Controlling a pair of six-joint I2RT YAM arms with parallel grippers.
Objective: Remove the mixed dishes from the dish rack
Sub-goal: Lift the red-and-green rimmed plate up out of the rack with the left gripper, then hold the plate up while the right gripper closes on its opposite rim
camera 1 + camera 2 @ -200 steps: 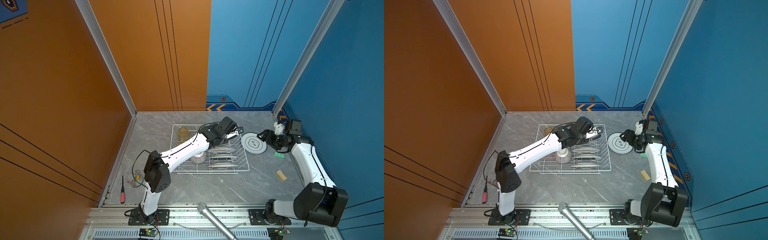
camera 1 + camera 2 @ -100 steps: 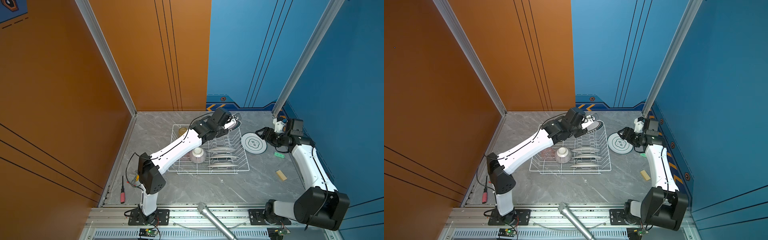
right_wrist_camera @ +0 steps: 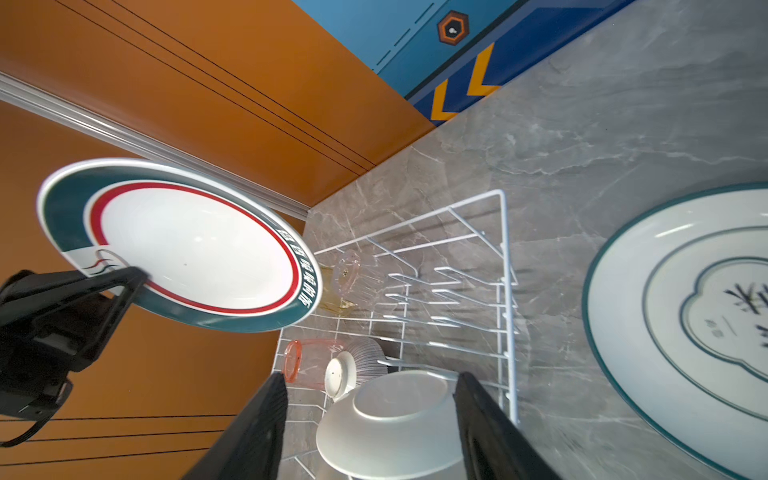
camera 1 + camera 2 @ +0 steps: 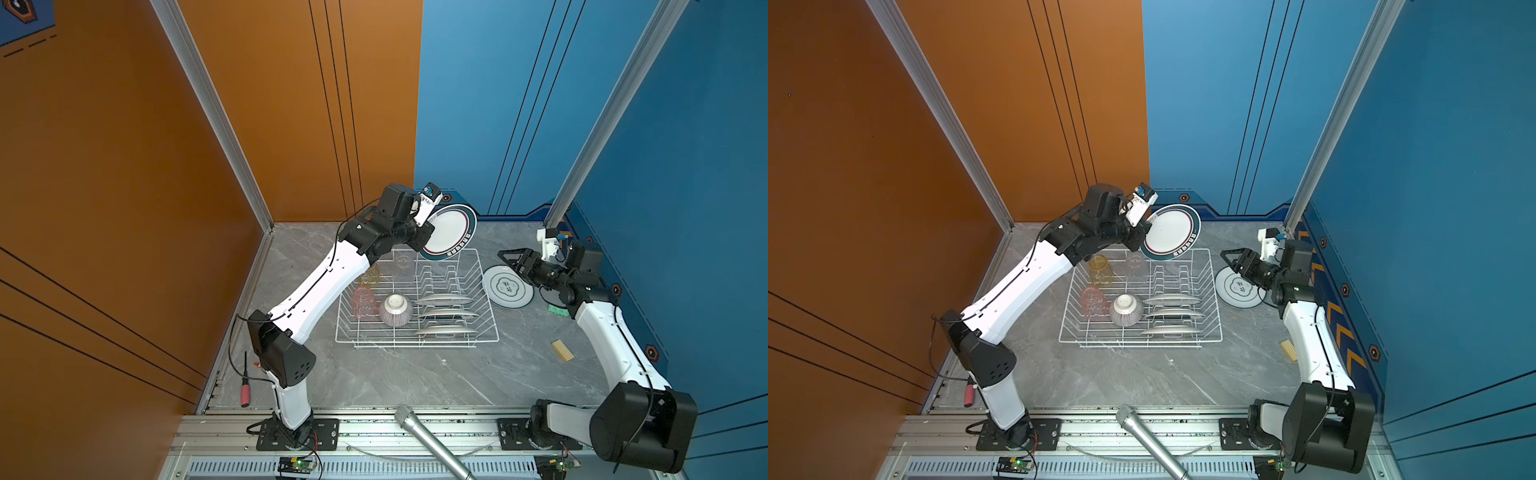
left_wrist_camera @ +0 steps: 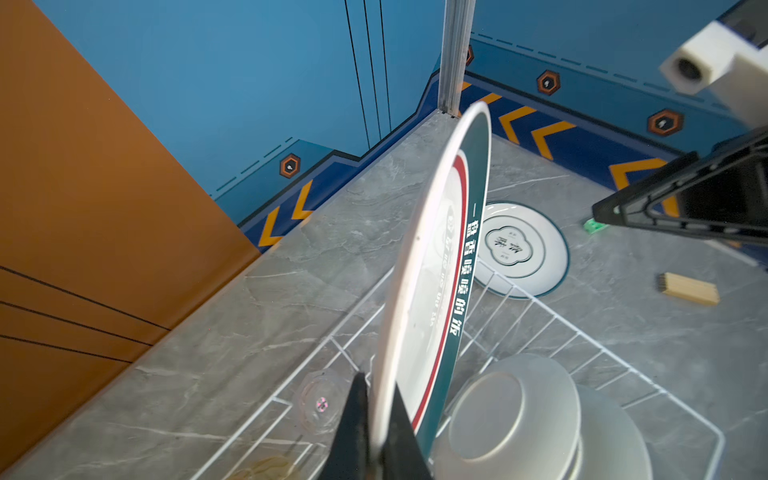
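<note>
Microphone (image 4: 432, 442) is poking in at the near edge, well in front of the dish rack (image 4: 374, 342). Red-handled screwdriver (image 4: 246, 392) is lying on the table (image 4: 374, 382), well off the rack's near-left corner. Wooden block (image 4: 562, 350) is lying off the rack's near-right corner. Small green piece (image 4: 557, 310) is lying further back, right of the rack.

Inside the rack, right half: three white plates (image 4: 444, 314) are standing on edge in the nearer slot wires. Striped bowl (image 4: 395, 309) is sitting upside down just left of them, and the pink tumbler (image 4: 364, 302) is sitting just beside the bowl's left. Amber tumbler (image 4: 1100, 270) and clear tumbler (image 4: 403, 266) are sitting in the rack's far-left part, amber one further left.

Teal-emblem plate (image 4: 508, 286) is lying flat on the table just right of the rack. Right gripper (image 3: 370, 386) is hovering over that plate's far edge and pointing toward the rack, jaws standing apart, gripping nothing.

Left gripper (image 5: 376, 395) is clenching the edge of the teal-rimmed plate (image 4: 451, 230), one finger on each face. That plate is hanging tilted in the air above the rack's far rim, its face turned toward the rack's right side.
</note>
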